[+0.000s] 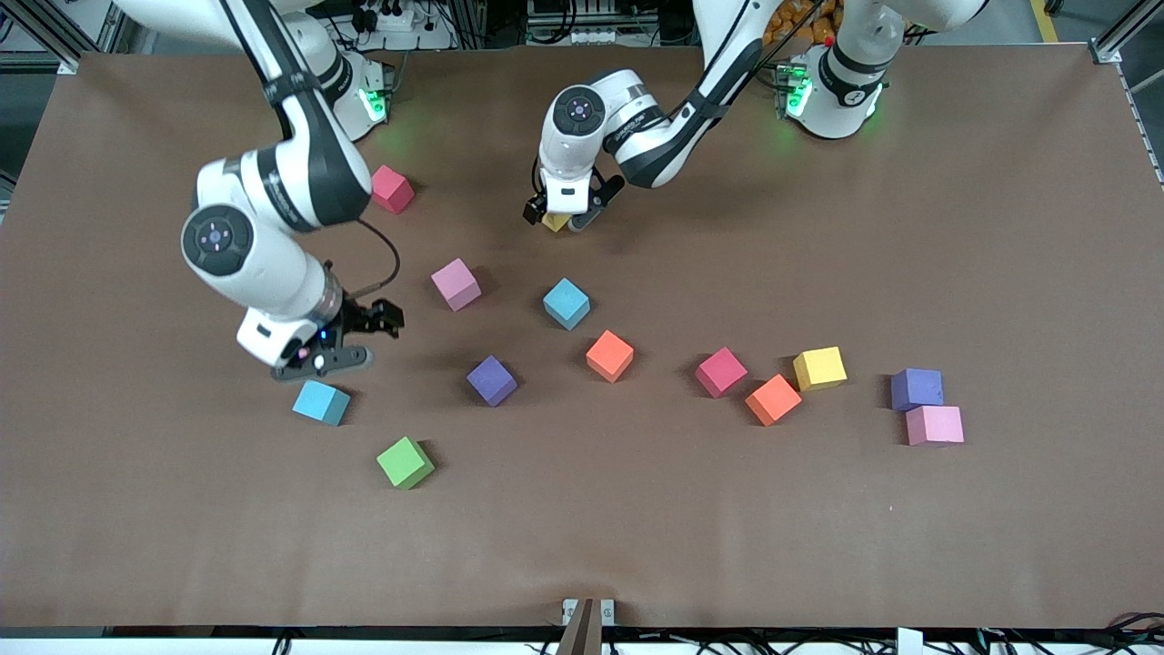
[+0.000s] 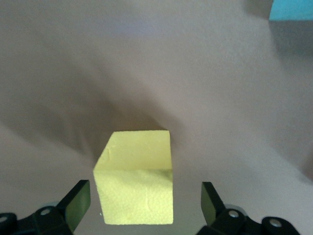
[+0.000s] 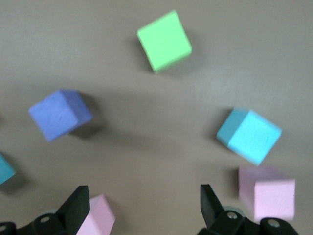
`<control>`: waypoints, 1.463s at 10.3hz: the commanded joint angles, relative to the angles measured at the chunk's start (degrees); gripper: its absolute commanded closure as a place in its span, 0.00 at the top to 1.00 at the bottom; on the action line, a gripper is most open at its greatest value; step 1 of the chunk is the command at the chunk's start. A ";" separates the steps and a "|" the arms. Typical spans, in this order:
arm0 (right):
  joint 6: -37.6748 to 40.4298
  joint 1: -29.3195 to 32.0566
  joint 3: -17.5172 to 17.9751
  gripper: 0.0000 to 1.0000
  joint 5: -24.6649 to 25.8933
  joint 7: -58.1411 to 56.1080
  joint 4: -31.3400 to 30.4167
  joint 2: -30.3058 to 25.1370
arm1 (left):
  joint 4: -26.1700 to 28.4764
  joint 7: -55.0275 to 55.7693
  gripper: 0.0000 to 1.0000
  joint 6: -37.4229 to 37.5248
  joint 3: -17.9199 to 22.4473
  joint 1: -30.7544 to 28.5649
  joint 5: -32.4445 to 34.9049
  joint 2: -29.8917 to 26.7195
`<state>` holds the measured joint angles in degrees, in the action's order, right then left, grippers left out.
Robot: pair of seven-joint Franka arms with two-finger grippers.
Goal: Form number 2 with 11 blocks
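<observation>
One yellow block (image 2: 136,178) sits on the table (image 1: 637,528) between the spread fingers of the left claw (image 1: 562,216), untouched. Right claw (image 1: 350,341) hangs open over the table, well above and to one side of a blue block (image 1: 321,402).

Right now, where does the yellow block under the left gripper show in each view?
Front view: the yellow block sits between the open jaws of the left gripper, farther from the camera than the blue block.
Left wrist view: it fills the space between the jaws, with a gap on each side.
Right wrist view: not in it.
Shared landmark: likely that blue block, at the left wrist picture's edge.
</observation>
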<state>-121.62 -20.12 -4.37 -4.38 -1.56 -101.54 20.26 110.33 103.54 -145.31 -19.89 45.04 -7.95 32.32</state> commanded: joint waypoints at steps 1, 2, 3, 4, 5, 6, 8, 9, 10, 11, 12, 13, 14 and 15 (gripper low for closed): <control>1.12 3.94 0.59 1.00 -0.98 -9.74 15.36 14.06 | -1.52 1.14 1.00 -1.03 1.25 1.89 -0.84 1.61; 1.21 4.99 0.68 1.00 -2.11 -12.21 20.54 18.89 | -1.52 1.23 1.00 -1.03 1.34 2.07 -0.84 2.04; 1.30 5.70 0.68 1.00 -4.30 -14.58 25.38 22.95 | -1.52 1.23 1.00 -1.03 1.34 2.24 -0.84 2.13; 1.56 6.31 0.77 1.00 -5.97 -16.09 29.78 26.64 | -1.52 1.23 1.00 -1.03 1.43 2.25 -0.84 2.48; 1.65 6.06 1.12 1.00 -6.69 -15.93 32.95 29.20 | -1.44 1.58 1.00 -1.03 1.43 2.16 -0.76 2.83; 1.65 5.62 1.29 1.00 -6.78 -15.75 34.90 30.71 | -1.43 1.49 1.00 -1.03 1.43 2.16 -0.32 2.84; 1.04 4.92 1.29 1.00 -6.69 -15.66 36.49 32.47 | -1.43 0.62 0.70 -1.03 1.43 2.16 0.47 3.01; 0.77 4.13 1.29 1.00 -6.69 -15.31 36.94 33.09 | -1.43 0.62 0.53 -0.94 1.34 2.24 2.04 3.10; 0.34 3.86 1.21 1.00 -6.69 -15.05 37.55 33.79 | -1.35 0.53 0.33 -0.85 1.34 2.25 4.15 3.10; 0.07 3.77 1.21 1.00 -6.61 -15.05 37.56 34.14 | -1.09 -0.08 0.26 -0.77 0.99 2.16 7.21 2.84; -0.02 3.77 1.12 1.00 -6.52 -15.05 37.56 34.41 | -0.82 -1.39 0.20 -0.42 0.64 1.81 10.20 2.14; -0.72 3.69 1.12 1.00 -6.52 -15.05 37.56 34.59 | -0.56 -4.54 0.18 2.55 0.47 1.54 11.45 0.48; -1.16 3.68 1.03 1.00 -6.34 -15.05 37.56 35.02 | -0.64 -10.49 0.16 6.84 -0.67 -0.11 11.46 -0.84; -1.60 3.77 1.03 1.00 -6.17 -15.05 37.56 35.29 | -0.30 -14.98 0.15 8.54 -3.81 -3.70 11.46 -1.37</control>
<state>-123.09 -16.48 -3.21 -10.05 -16.44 -66.50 53.69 109.12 93.52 -140.16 -20.50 45.32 2.10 33.29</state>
